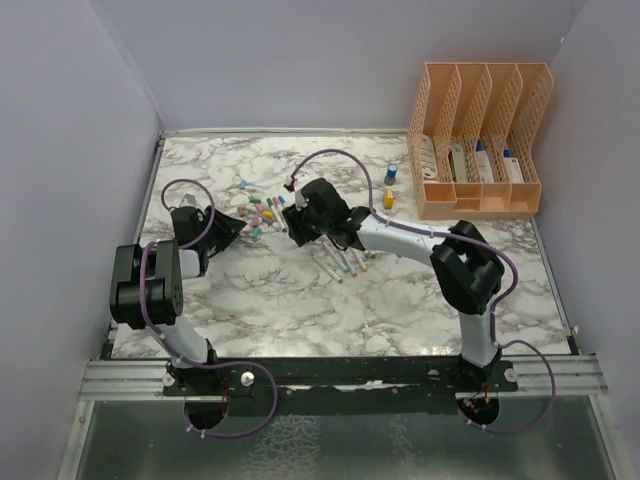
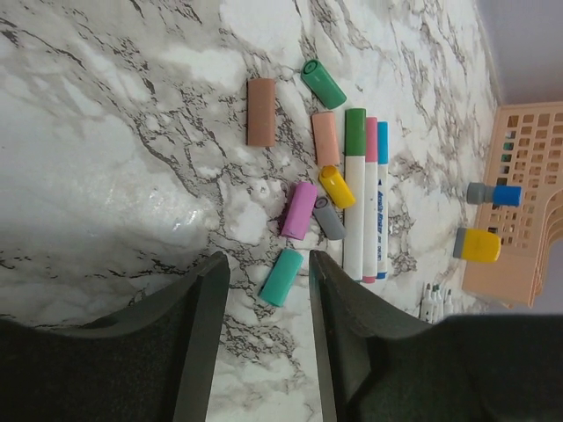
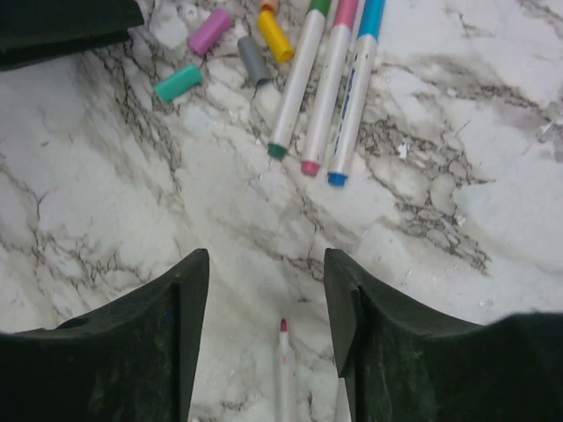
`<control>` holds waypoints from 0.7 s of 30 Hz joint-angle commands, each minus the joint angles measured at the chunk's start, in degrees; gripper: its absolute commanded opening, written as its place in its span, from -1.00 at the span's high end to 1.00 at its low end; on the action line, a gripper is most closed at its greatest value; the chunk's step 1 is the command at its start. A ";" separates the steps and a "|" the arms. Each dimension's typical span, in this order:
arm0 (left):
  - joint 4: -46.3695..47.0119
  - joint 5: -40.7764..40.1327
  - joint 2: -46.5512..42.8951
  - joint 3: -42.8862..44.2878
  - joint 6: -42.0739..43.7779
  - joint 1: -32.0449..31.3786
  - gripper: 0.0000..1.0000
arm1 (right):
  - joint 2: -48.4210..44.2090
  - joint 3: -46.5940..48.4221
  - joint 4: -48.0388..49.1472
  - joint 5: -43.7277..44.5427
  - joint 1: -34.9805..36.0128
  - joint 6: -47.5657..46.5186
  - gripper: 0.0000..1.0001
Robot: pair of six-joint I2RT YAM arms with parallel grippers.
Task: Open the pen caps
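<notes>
at the left, the left gripper (image 2: 266, 264) is seen with its jaws apart and nothing clamped. a teal cap (image 2: 281, 277) lies on the marble table (image 2: 106, 176) in the gap between them, and whether it is touched cannot be told. just right of it, the other loose pen caps (image 1: 262, 212) are scattered close together: purple, grey, yellow, salmon, brown and green, all already off their pens. beside these, a green-capped pen (image 2: 354, 220), a pink-capped pen (image 2: 370, 229) and a blue-capped pen (image 2: 382, 229) are laid side by side, touching, caps not yet removed. further right, the right gripper (image 3: 264, 264) is held open and empty above an uncapped pen (image 3: 283, 369). more bare pens (image 1: 335, 268) are lying near it. the work is judged well past halfway, with three caps seen left to open.
</notes>
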 commanded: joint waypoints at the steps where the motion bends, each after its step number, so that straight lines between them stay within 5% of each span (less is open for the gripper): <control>1: 0.34 -0.95 -3.23 -0.85 0.43 0.98 0.08 | 6.44 8.58 -3.07 3.68 0.47 -2.71 -0.13; 6: -1.19 -1.02 -9.32 -1.96 1.79 1.67 -0.28 | 13.23 17.24 -5.10 8.13 0.27 -4.71 -0.36; 10: -2.99 -1.19 -15.39 -2.72 4.26 1.90 -0.97 | 17.03 22.42 -6.36 9.28 -0.77 -4.89 -0.50; 14: -5.20 -0.84 -20.20 -2.76 5.20 2.27 -0.98 | 19.71 26.03 -7.17 9.14 -2.15 -4.95 -0.66; 17: -5.24 -0.06 -21.74 -2.83 5.12 2.31 -0.98 | 21.22 27.86 -7.85 9.10 -2.98 -5.04 -0.96; 21: -5.24 0.53 -22.14 -2.56 5.08 2.28 -0.98 | 22.34 29.09 -8.11 9.38 -3.83 -5.08 -0.99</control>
